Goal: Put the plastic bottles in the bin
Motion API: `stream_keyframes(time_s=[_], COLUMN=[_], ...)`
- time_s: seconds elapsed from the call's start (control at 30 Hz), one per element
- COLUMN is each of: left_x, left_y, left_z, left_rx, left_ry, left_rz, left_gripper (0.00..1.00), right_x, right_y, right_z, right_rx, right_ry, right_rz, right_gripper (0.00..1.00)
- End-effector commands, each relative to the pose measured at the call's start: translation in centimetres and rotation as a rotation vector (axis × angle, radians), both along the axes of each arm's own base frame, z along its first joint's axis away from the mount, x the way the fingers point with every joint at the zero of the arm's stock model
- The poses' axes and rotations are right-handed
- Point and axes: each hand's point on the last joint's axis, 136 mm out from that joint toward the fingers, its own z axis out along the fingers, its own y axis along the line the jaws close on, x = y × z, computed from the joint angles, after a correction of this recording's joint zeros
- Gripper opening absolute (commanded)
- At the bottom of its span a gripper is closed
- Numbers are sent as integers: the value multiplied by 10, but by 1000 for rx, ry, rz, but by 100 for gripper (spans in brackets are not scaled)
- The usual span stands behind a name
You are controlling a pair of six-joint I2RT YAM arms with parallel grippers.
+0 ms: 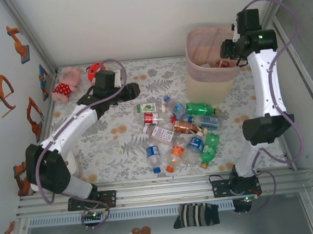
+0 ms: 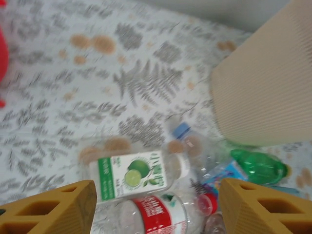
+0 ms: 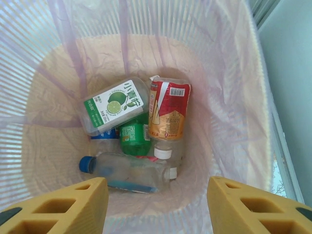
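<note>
Several plastic bottles [image 1: 180,132] lie in a loose heap on the fern-print cloth. My left gripper [image 1: 133,90] hovers just left of the heap, open and holding nothing. In the left wrist view my left gripper [image 2: 156,210] is above a lime-label bottle [image 2: 134,175] and a red-label bottle [image 2: 156,214], with a blue-capped bottle [image 2: 183,131] and a green bottle [image 2: 258,165] beyond. The bin [image 1: 200,88] stands at the back right. My right gripper [image 1: 228,50] hangs over its rim, open and holding nothing. In the right wrist view my right gripper [image 3: 156,204] looks down on several bottles [image 3: 168,109] in the bin [image 3: 234,97].
A pink plush toy [image 1: 66,84] and a red one [image 1: 93,72] lie at the back left corner. The bin's cream wall [image 2: 268,83] rises to the right of the left gripper. Side walls close in the table. A striped sock [image 1: 195,215] lies in front of the rail.
</note>
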Motion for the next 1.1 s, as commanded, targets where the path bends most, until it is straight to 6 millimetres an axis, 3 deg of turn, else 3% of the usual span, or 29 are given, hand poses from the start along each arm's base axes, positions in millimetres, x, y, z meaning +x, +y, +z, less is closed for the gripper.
stream_keyframes(time_s=[0.0,0.27,0.57,1.07], left_x=[-1,4,1,9], left_y=[17,11,8,-3], left_z=[-27,-76,-111,-147], left_rx=[12,-135,-241,-422], left_ry=[154,390,709,922], left_rz=[172,420,716,984], left_gripper=[65,67,77,84], right_x=[-9,-22,-36,-56], right_y=[6,7,3,-8], right_z=[14,23,24,25], right_rx=[26,28,10,-41], right_ry=[-43,-99,-111,-120], right_rz=[6,11,1,-26], right_gripper=[55,55,55,55])
